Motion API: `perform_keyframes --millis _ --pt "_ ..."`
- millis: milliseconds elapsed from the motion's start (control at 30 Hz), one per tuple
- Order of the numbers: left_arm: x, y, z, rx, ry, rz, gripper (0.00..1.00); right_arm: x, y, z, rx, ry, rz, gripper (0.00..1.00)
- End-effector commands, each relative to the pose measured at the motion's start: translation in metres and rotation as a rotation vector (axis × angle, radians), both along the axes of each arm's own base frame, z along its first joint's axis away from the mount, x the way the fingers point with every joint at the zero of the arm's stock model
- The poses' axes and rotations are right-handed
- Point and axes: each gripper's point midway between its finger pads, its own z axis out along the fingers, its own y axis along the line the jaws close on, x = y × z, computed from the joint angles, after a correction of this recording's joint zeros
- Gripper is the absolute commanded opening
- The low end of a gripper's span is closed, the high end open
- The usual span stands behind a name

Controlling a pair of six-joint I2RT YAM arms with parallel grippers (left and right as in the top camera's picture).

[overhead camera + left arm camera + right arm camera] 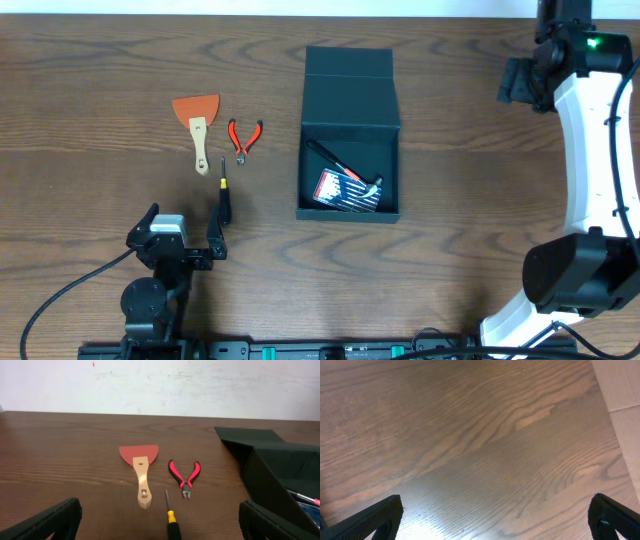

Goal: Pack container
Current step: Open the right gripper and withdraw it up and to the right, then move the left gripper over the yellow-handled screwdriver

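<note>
The dark teal-green rigid rectangular container [350, 100] sits at the centre of the overhead view. Its hinged flap lid is folded back toward the top of the frame, which leaves the mouth free for loading from above. Two things already lie in its lower half: a flat red, white and black pack [348, 190] and, slanting above it, a slim black stick-like tool [325, 155]. What the pack holds is too small to tell.

Three tools lie in a loose cluster on the brown wood-grain table [480, 435], left of the box and well apart from it. They are an orange-bladed scraper with a pale wooden handle [198, 125], a pair of red-handled pliers [244, 137], and a thin screwdriver with a black handle and yellow band [224, 198]. They appear not yet packed.

The left gripper [184, 230] sits at the lower left, its fingers spread wide and holding nothing. It faces the cluster, and the screwdriver's handle is nearest, lined up between the fingertips in the wrist view — likely the next pick.

The right gripper [492, 522] is at the upper right, far from the box. Its fingers are also wide apart and empty, over bare table — probably parked clear of the left arm's work.
</note>
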Motion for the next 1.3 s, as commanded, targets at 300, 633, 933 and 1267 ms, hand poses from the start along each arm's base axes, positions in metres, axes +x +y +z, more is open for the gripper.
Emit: perform_keyframes --millis 300,633,933,1267 --pt "0.0 -0.002 -0.001 0.012 -0.002 -0.011 0.99 0.0 -0.005 0.008 -0.012 -0.022 -0.019 0.99" --pt "0.0 -0.002 -0.001 -0.029 0.0 -0.004 0.98 0.0 -0.005 0.008 -0.012 -0.022 -0.019 0.99" --pt "0.003 -0.002 0.016 -0.173 0.047 0.021 0.98 0.0 -0.005 0.008 -0.011 -0.022 -0.019 0.99" --pt "0.044 -0.003 0.056 -0.158 0.372 0.049 0.98 0.0 -0.005 0.008 -0.012 -0.022 -0.019 0.99"
